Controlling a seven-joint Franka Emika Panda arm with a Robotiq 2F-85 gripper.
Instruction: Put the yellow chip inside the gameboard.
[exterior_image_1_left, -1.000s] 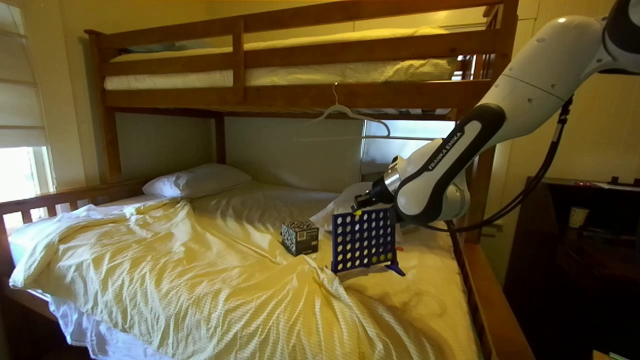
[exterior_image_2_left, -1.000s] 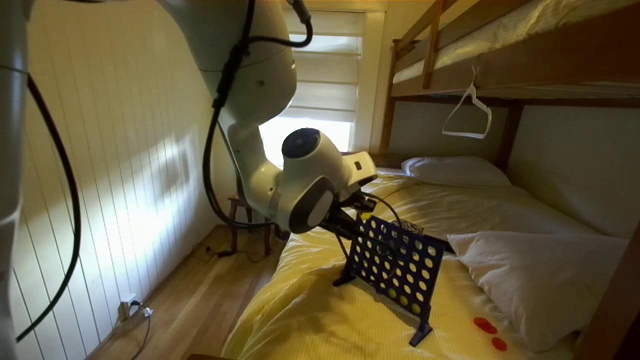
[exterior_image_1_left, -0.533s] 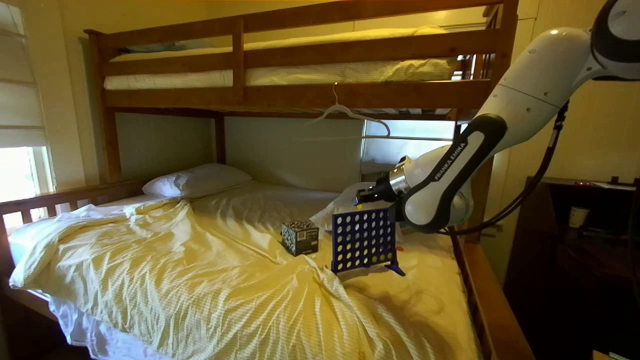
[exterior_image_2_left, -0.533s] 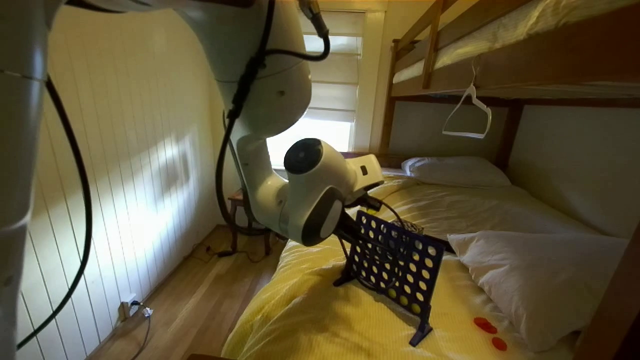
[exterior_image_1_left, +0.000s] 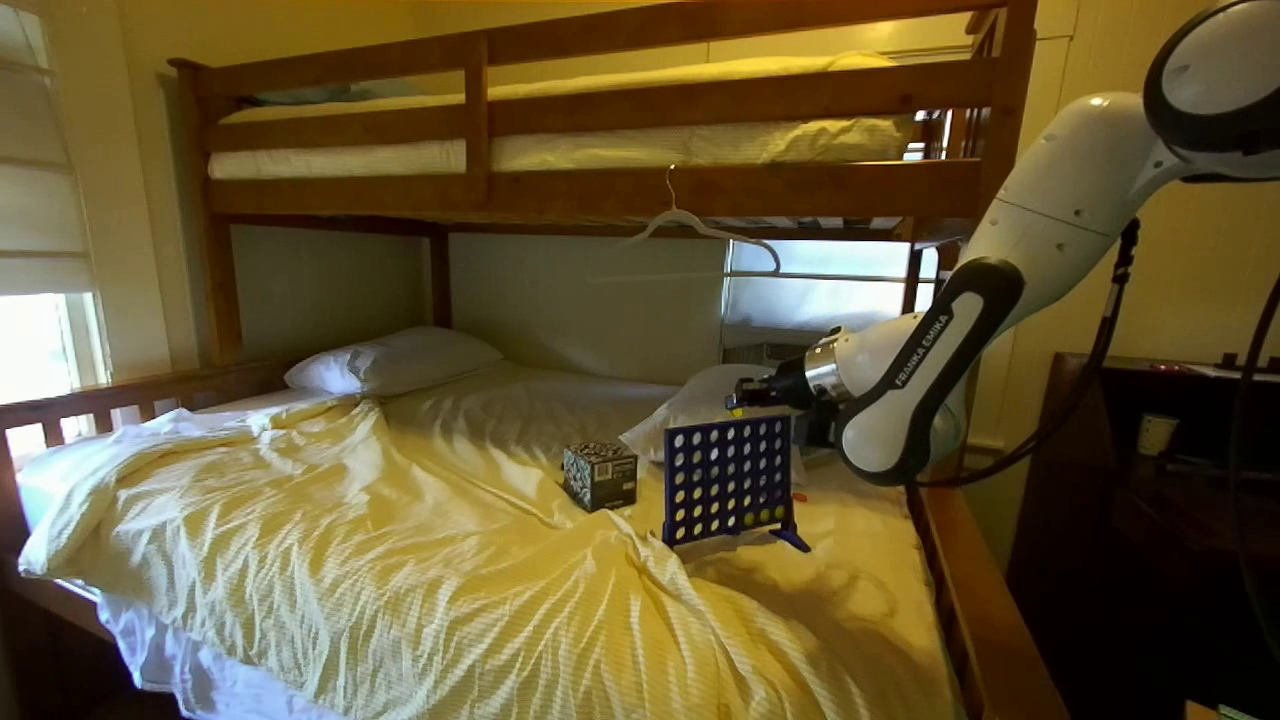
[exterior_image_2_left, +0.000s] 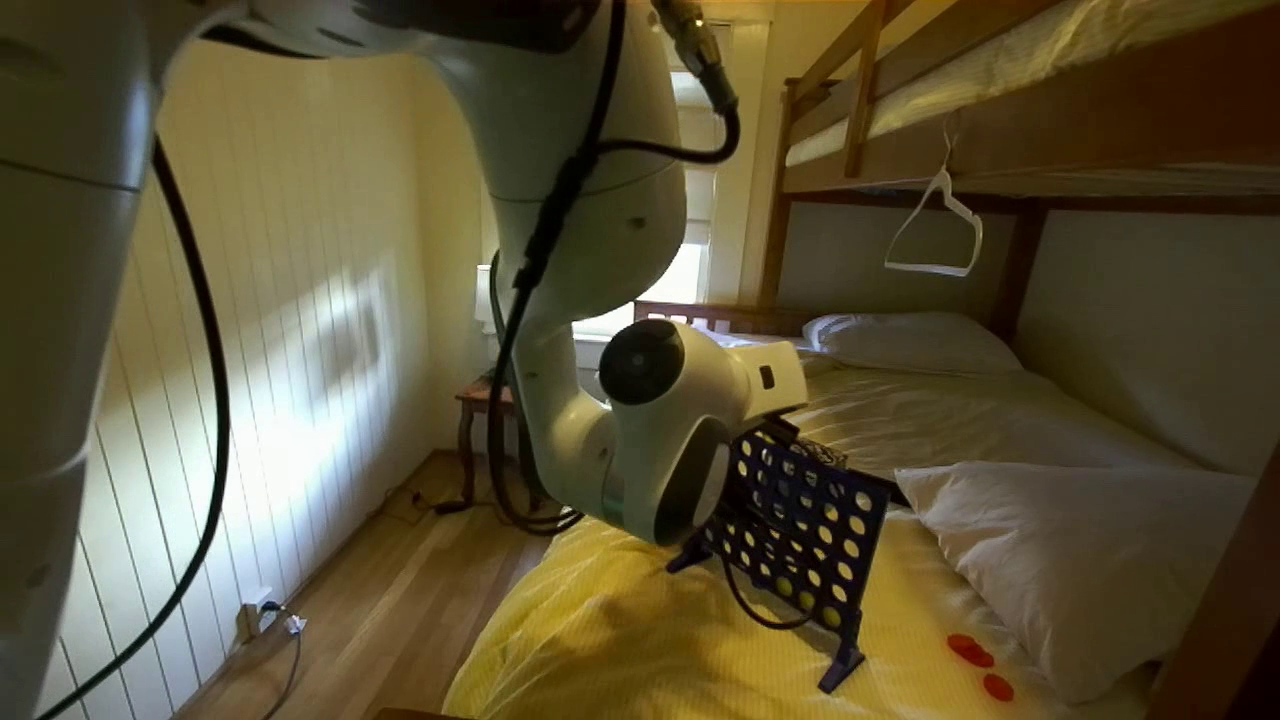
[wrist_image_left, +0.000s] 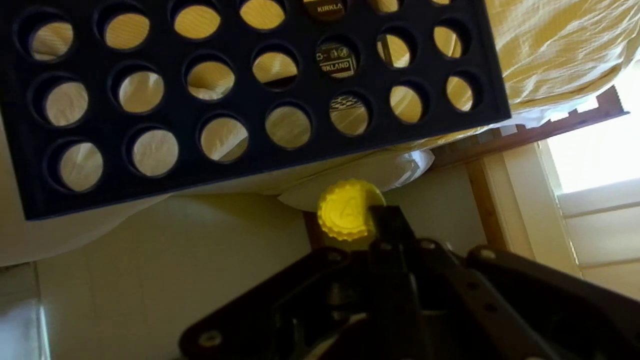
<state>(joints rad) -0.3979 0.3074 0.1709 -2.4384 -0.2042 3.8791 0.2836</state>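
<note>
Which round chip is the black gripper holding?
The ridged yellow round chip, pinched by the gripper above the dark-blue, hole-pierced rectangular gameboard. Other yellow chips sit in its bottom row; red round chips lie on yellow fabric bedding.

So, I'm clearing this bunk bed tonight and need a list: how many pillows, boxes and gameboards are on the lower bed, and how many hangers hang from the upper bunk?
Pillows: 2
Box: 1
Gameboard: 1
Hanger: 1
Total: 5
</note>
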